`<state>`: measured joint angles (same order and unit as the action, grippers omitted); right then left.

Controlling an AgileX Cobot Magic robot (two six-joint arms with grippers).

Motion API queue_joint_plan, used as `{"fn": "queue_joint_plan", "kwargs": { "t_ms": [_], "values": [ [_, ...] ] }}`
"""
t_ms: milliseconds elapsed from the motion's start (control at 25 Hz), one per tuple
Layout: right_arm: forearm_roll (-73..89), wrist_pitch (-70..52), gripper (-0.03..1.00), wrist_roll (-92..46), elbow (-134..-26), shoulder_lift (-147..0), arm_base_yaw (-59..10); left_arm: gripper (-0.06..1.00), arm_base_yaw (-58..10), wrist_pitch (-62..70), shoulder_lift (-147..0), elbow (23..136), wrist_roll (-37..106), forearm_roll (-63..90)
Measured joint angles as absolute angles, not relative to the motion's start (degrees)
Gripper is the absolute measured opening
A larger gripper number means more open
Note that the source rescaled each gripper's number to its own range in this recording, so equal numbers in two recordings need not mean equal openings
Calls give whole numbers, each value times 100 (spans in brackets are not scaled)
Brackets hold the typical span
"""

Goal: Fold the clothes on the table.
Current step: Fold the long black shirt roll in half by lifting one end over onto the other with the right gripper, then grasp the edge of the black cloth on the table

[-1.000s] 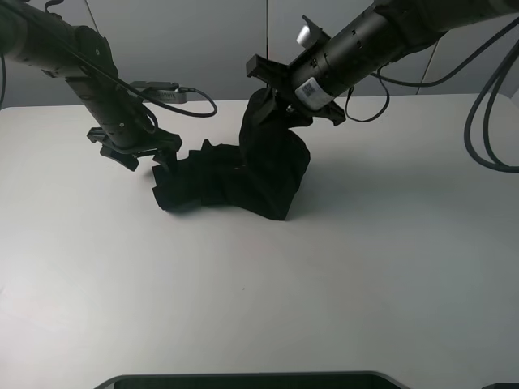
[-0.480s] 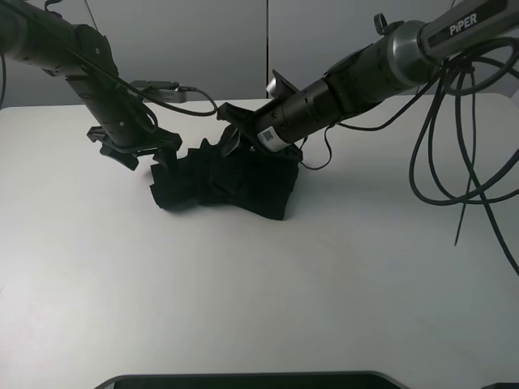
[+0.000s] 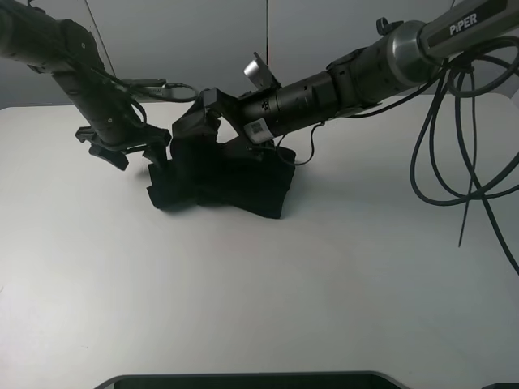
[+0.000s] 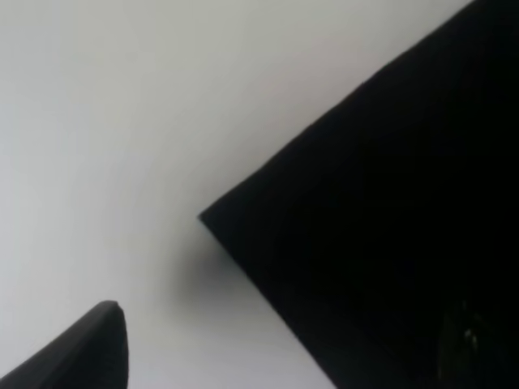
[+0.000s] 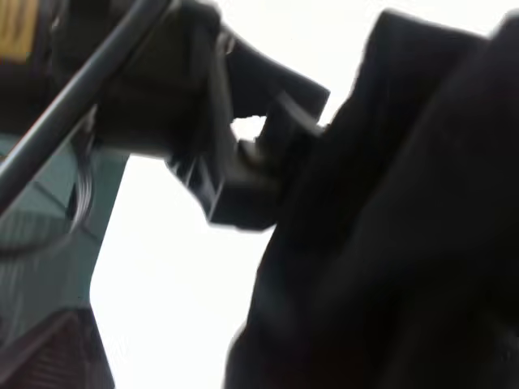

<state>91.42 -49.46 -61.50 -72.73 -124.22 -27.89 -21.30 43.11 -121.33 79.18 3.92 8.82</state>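
I see the clothes (image 3: pixel 220 174) bunched on the counter (image 3: pixel 340 275) at upper centre, long axis left-right, my spread left hand (image 3: pixel 122 148) just off its left end (nearer), right hand (image 3: pixel 203 113) spread above it.

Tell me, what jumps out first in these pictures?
A crumpled black shirt sits in a heap toward the back of the white table. Two dark arms close in on it: the left gripper hangs open at the shirt's left edge, and the right gripper reaches across the top of the heap. Loose black cables dangle at the right.
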Motion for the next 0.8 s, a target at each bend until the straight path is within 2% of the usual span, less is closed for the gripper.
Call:
{"fn": "queue_joint_plan", "kwargs": {
  "t_ms": [240, 400, 600, 800],
  "values": [
    [8323, -4220, 98, -6043, -7273, -12094, -2789, 99, -1730, 4650, -11725, 8247, 924, 1500],
    [7161, -3614, 98, -5649, -7273, -11569, -2789, 99, -1656, 4887, -11438, 8341, 1232, 1731],
    [3974, -3171, 99, -3840, -7273, -11018, -2789, 100, -1656, 5165, -11156, 8364, 1957, 2702],
    [656, -3506, 99, -1401, -7273, -10866, -2562, 100, -1927, 5305, -11057, 8387, 2384, 3194]
  ]
}}
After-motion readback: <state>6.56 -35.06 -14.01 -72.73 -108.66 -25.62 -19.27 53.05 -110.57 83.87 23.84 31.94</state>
